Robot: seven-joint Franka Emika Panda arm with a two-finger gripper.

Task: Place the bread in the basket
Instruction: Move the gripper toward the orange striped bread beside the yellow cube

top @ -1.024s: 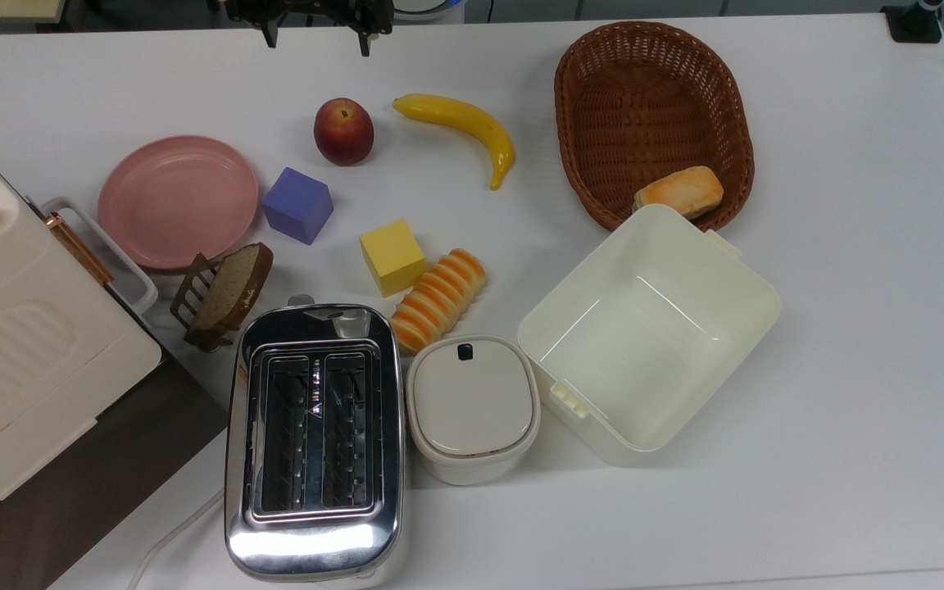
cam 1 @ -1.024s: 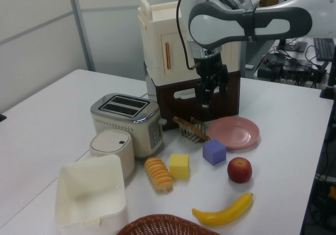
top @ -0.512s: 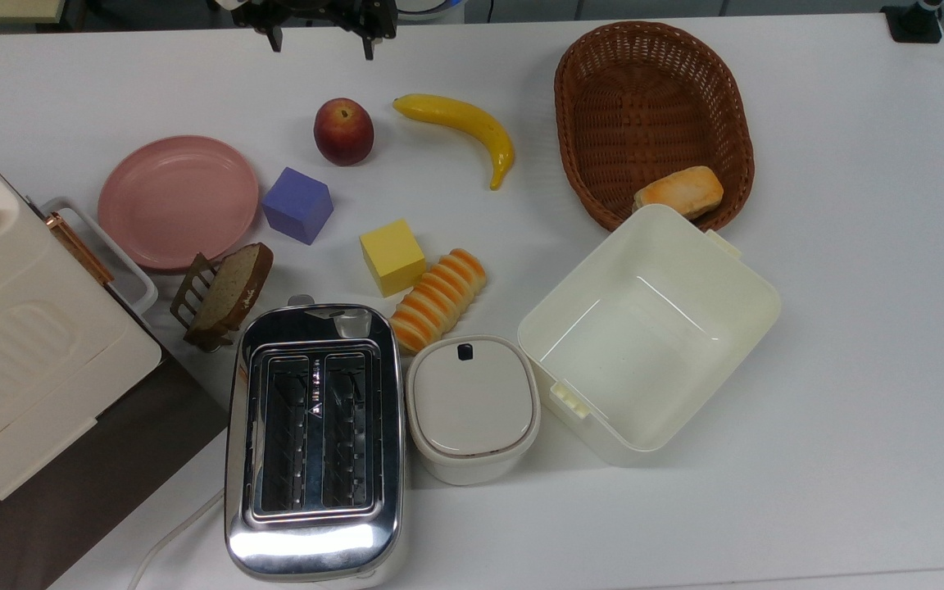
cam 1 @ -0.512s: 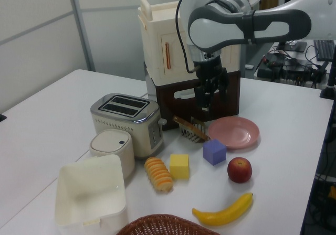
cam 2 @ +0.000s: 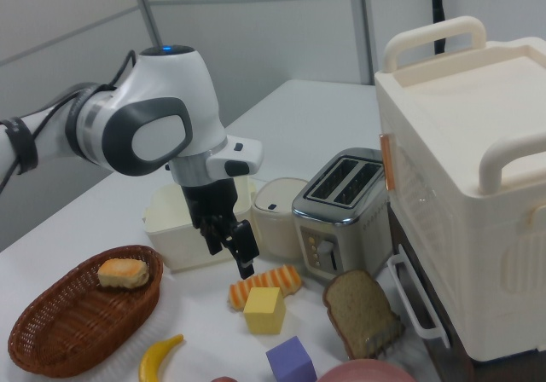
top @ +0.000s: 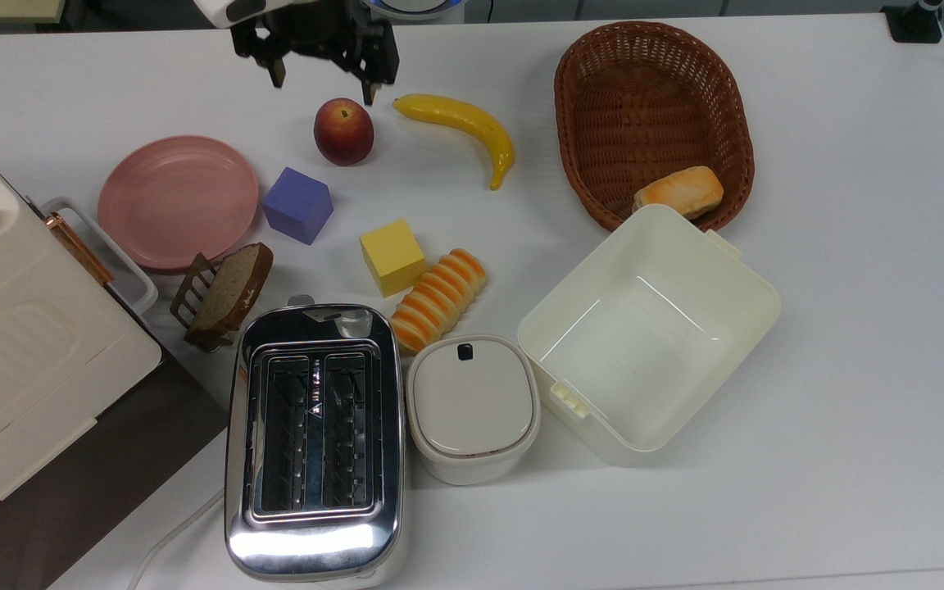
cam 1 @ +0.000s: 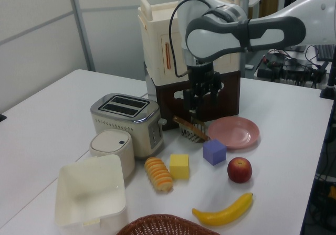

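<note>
The bread (top: 437, 300) is a striped orange-and-cream loaf lying on the table between a yellow cube (top: 392, 256) and a lidded white pot (top: 472, 406); I also see the bread (cam 1: 158, 174) in the left view and the bread (cam 2: 264, 284) in the right view. The brown wicker basket (top: 644, 90) stands at the top view's upper right, with a small golden bun (top: 678, 191) at its near end. My gripper (top: 323, 80) hangs open and holds nothing, above the table just behind the peach (top: 343, 131), far from the loaf. In the right view the gripper (cam 2: 229, 254) hovers above and left of the loaf.
A banana (top: 464, 131), a purple cube (top: 297, 205), a pink plate (top: 179, 201) and a toast slice in a rack (top: 226, 291) lie around the middle. The chrome toaster (top: 314, 434) and the cream square box (top: 648, 328) flank the loaf. A big cream cabinet (top: 13, 344) fills the top view's left.
The gripper has come in from the table's far edge toward the peach, downward in the top view and leftward in the left view. It stays open. No object has moved.
</note>
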